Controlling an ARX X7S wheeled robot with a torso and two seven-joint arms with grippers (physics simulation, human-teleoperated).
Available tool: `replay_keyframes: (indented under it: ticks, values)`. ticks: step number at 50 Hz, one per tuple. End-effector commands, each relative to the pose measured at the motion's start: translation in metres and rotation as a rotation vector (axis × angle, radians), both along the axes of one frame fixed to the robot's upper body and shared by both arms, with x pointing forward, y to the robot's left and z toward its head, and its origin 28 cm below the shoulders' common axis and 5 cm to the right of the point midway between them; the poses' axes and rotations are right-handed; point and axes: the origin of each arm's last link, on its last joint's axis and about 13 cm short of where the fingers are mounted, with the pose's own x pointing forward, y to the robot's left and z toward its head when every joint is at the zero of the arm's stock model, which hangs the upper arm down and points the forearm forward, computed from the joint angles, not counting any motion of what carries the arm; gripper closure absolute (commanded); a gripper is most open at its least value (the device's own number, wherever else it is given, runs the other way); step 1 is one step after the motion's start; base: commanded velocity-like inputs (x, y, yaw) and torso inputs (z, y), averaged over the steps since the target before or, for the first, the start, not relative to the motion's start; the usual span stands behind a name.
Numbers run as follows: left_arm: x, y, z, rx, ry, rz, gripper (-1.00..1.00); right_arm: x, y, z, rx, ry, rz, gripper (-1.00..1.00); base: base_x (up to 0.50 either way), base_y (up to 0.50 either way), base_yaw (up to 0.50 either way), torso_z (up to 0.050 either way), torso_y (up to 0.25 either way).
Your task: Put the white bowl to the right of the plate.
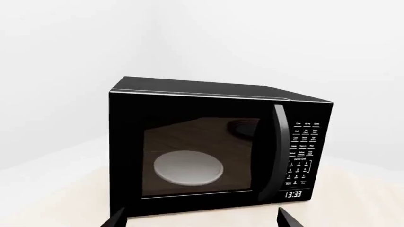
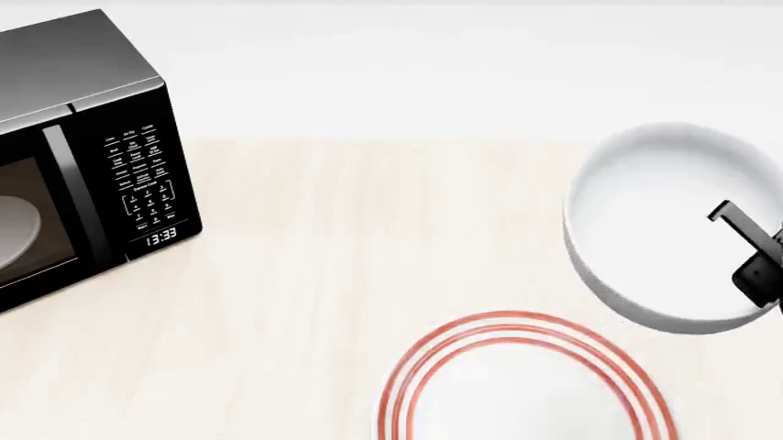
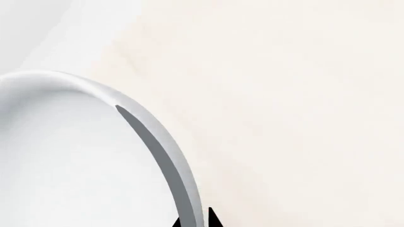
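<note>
One microwave (image 2: 80,151) stands far left of the one plate (image 2: 526,380); only the left wrist view shows the left gripper (image 1: 200,221) spread open. One white bowl (image 2: 655,225), up-right of the plate, sits pinched by the right gripper (image 2: 749,247).

Right gripper (image 2: 749,247): at the head view's right edge, fingers clamped across the bowl (image 2: 655,225) rim.
Left gripper (image 1: 202,218): fingertips spread, at the wrist frame's bottom.
</note>
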Motion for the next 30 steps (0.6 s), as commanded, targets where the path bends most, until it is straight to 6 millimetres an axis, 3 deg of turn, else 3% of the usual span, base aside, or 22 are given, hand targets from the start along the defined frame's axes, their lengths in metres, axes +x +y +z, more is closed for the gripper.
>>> replay_keyframes:
  ticks: [1,14,30]
  values:
    - [0.001,-0.001,0.001,0.004,0.003,0.001,-1.00,-0.012,-0.029,0.003,0.024,-0.016,-0.114,1.00,0.00,0.00,0.00,0.000,0.000]
    - [0.001,-0.001,-0.002,0.008,0.005,0.003,-1.00,-0.031,-0.054,0.000,0.070,-0.030,-0.199,1.00,0.00,0.00,0.00,0.000,0.001]
    - [0.002,-0.003,-0.003,0.013,0.009,0.000,-1.00,-0.056,-0.083,-0.025,0.090,0.004,-0.325,1.00,0.00,0.00,0.00,0.001,0.001]
